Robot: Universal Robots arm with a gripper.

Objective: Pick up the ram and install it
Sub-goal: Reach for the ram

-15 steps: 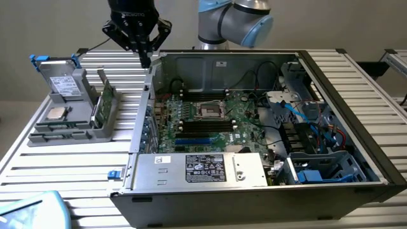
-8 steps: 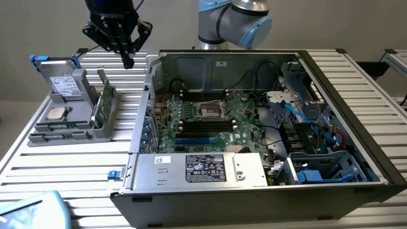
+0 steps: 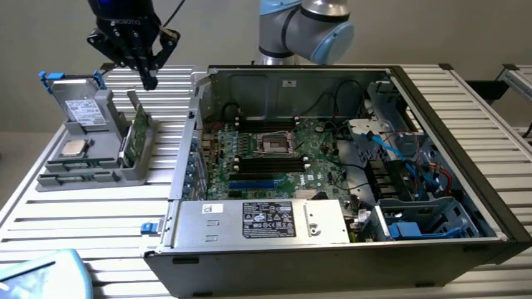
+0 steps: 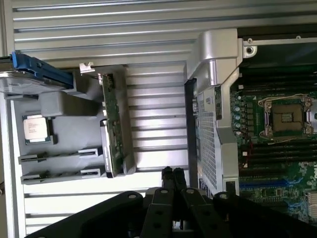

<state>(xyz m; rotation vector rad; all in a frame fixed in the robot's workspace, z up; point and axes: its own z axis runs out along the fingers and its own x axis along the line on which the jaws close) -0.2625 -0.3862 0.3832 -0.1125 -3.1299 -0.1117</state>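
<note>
Nearest the lens: pale blue object (image 3: 37,274), cut off at the lower corner on the exterior view's left, resting on the slatted metal table (image 3: 91,224). Next, further back on the same side: grey holder tray (image 3: 50,185). It carries a hard drive in a blue-handled bracket (image 3: 79,109) propped at its far end, a square processor chip (image 3: 73,147) lying flat in a recess, and two narrow slots (image 3: 79,177) toward its near end. Ram (image 3: 136,134): dark-green stick standing on its long edge in a narrow slot toward the near end of the tray, untouched; the wrist view shows it (image 4: 113,129) seated in that same slot. Gripper (image 3: 149,82): black, fingers pressed together, pinching nothing, hanging above the table by the far end of the tray's expansion card and clear of it; in the wrist view the gripper (image 4: 173,173) sits over bare slats between tray and case. Centre to the exterior view's right: open computer case (image 3: 465,187). It holds a green motherboard (image 3: 320,165) with a processor socket (image 3: 275,143), long black memory slots (image 3: 266,165), a silver labelled power supply (image 3: 261,221) at the near edge, and blue cables (image 3: 407,149) toward the drive bay. Behind the case: pale blue and grey robot arm (image 3: 308,25).
</note>
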